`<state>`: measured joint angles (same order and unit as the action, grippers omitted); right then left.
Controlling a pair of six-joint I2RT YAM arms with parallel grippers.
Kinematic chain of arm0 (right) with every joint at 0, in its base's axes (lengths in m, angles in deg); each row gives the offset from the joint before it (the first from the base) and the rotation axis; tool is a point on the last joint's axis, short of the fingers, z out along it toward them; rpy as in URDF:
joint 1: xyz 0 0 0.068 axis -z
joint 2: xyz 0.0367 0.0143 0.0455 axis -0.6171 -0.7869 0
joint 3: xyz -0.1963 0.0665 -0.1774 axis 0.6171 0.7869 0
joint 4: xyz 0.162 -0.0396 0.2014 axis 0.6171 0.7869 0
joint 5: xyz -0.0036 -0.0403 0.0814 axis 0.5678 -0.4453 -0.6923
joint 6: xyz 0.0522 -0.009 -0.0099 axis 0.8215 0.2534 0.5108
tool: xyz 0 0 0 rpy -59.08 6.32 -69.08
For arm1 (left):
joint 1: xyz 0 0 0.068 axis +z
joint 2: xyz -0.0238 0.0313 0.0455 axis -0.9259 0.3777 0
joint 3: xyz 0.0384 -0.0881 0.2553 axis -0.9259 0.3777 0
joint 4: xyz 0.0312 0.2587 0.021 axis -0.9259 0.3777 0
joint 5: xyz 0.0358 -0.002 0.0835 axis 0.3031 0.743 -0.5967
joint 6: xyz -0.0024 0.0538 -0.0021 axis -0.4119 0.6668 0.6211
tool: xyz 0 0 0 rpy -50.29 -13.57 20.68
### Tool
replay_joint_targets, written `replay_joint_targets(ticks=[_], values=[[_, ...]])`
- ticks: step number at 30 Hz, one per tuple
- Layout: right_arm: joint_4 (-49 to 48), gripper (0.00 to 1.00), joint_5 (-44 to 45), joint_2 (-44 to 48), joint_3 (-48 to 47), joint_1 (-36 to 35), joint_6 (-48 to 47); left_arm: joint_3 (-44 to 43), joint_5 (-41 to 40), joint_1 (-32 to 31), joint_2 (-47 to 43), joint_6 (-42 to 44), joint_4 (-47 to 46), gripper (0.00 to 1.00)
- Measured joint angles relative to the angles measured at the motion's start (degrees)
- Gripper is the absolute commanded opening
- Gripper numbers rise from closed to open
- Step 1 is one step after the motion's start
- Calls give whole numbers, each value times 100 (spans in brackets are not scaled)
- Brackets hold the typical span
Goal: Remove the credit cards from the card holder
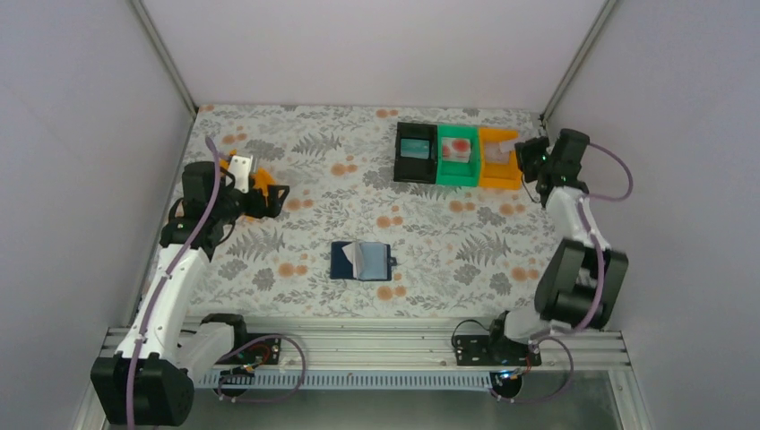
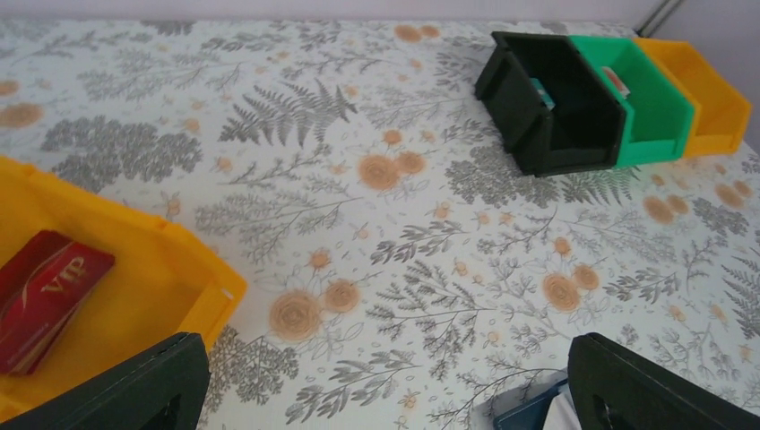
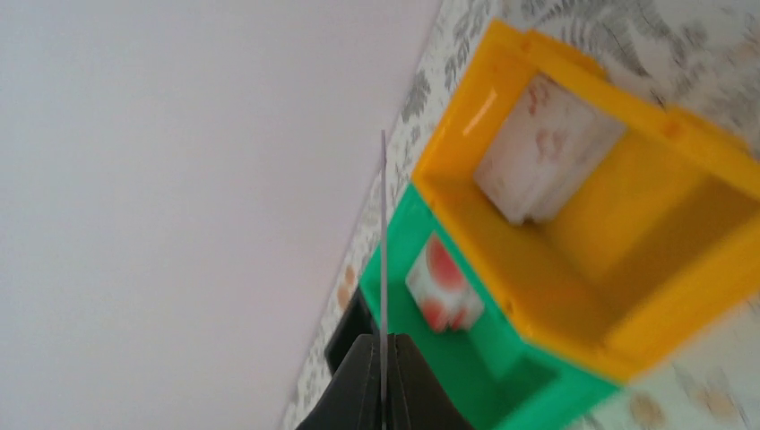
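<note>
The navy card holder (image 1: 361, 261) lies open at the table's middle with a pale flap or card standing up in it; its corner (image 2: 529, 415) shows at the bottom of the left wrist view. My left gripper (image 2: 390, 394) is open and empty over the table beside an orange bin (image 2: 134, 287) that holds a red credit card (image 2: 45, 300). My right gripper (image 3: 383, 345) is shut on a thin credit card (image 3: 383, 242) seen edge-on, above the far-right bins. In the top view it (image 1: 524, 154) hovers by the right orange bin (image 1: 498, 172).
A row of three bins stands at the back right: black (image 1: 416, 166) with a teal card, green (image 1: 458, 170) with a white-and-red card (image 3: 444, 288), orange (image 3: 627, 269) with a white card (image 3: 542, 148). The left orange bin (image 1: 262, 186) sits by the left gripper (image 1: 273, 199).
</note>
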<state>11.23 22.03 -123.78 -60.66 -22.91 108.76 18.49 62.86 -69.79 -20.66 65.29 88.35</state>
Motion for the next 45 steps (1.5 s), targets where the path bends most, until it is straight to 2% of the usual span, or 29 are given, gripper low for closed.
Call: replay_joint_targets(ticks=[6,14,18,40,42,45], values=[[-153,4,116,-1805,-1285,26,31,219,155,369,94,-74,-76,100],[-184,4,170,-2767,-1497,4,177,219,203,839,396,-74,-109,100],[-157,4,168,-3309,-2085,-57,92,219,216,922,490,-72,-138,100],[-459,4,669,-3947,-2551,-437,1023,234,317,1049,608,-94,-365,100],[-437,8,702,-3989,-2555,-444,1062,234,319,1049,608,-94,-365,100],[-385,21,717,-3991,-2577,-452,1108,234,321,1049,608,-94,-365,100]])
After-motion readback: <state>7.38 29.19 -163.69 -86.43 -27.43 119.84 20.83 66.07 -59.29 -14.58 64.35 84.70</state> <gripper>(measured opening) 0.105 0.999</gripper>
